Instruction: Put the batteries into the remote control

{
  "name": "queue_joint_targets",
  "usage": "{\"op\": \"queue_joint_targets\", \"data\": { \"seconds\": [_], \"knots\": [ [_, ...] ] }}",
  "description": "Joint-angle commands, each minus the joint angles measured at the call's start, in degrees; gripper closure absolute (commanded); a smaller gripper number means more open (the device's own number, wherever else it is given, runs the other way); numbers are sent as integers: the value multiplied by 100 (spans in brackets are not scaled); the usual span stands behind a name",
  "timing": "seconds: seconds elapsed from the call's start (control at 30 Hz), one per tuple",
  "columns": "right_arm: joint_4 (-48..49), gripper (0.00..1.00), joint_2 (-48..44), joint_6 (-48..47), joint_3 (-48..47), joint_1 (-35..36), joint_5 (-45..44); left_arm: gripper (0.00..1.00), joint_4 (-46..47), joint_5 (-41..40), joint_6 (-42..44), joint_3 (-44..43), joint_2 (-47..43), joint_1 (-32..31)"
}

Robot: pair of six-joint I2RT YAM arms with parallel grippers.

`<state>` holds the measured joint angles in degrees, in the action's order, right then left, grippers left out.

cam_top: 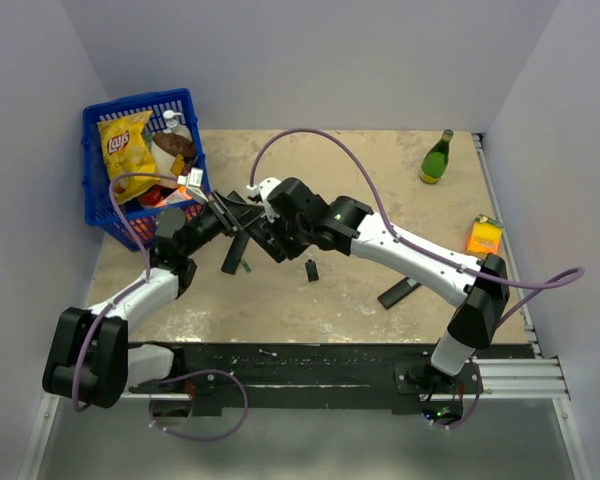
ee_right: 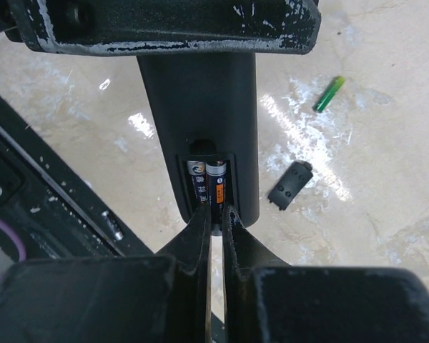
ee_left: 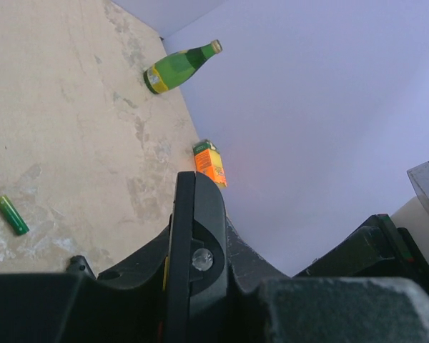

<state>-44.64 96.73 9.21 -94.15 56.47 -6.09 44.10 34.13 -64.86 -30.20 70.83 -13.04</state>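
The long black remote control (ee_right: 200, 100) is held off the table, back side up, with its battery compartment open. Two batteries (ee_right: 196, 182) lie side by side in it. My left gripper (cam_top: 220, 216) is shut on the remote; in the left wrist view the remote (ee_left: 194, 214) stands edge-on between the jaws. My right gripper (ee_right: 216, 214) is nearly closed, with its tips on the near end of the right-hand battery (ee_right: 217, 184). A third, green battery (ee_right: 329, 93) lies on the table. The small black back cover (ee_right: 289, 184) lies beside it and also shows in the top view (cam_top: 311, 269).
A blue basket (cam_top: 93, 190) of snacks stands at the back left, close behind my left gripper. A green bottle (cam_top: 436, 158) and an orange box (cam_top: 485, 236) are at the right. Another black remote (cam_top: 399, 292) lies under my right arm.
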Motion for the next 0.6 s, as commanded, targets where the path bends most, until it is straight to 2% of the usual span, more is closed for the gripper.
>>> {"op": "queue_joint_targets", "data": {
  "seconds": [0.0,0.23,0.37,0.5,0.57],
  "knots": [
    [18,97,-75,-157,-200,-22,379,100,267,112,-748,154,-499,-243],
    [-519,89,171,-279,-464,-22,546,100,73,-143,-817,268,-763,-296],
    [-572,83,241,-280,-525,-22,547,100,625,-275,-1195,576,-720,-296],
    [-729,83,311,-280,-657,-22,425,100,696,-275,-1204,664,-658,-296],
    [-765,79,338,-288,-736,-22,398,100,802,-284,-1222,708,-649,-296]
  ]
}}
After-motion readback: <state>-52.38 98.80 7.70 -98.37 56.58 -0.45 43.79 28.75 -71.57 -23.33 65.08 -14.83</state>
